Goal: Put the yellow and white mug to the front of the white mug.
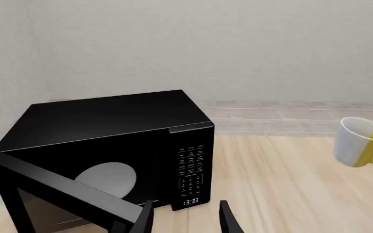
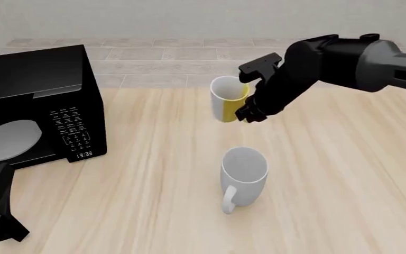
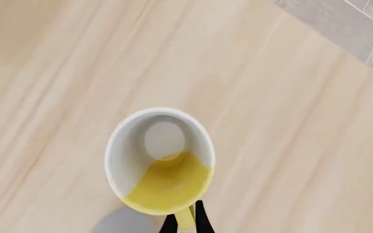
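The yellow and white mug (image 2: 228, 99) hangs in the air above the table, held by its yellow handle in my right gripper (image 2: 247, 103), which is shut on it. It also shows in the right wrist view (image 3: 161, 162) from above, and in the left wrist view (image 1: 359, 142). The taller white mug (image 2: 244, 172) stands upright on the table nearer the front, its handle toward the front. My left gripper (image 1: 186, 218) is open and empty, low at the front left, facing the microwave.
A black microwave (image 2: 37, 103) stands at the left with its door (image 1: 63, 187) swung open, close to my left gripper. A tiled strip and wall run along the back of the wooden table (image 2: 344, 174).
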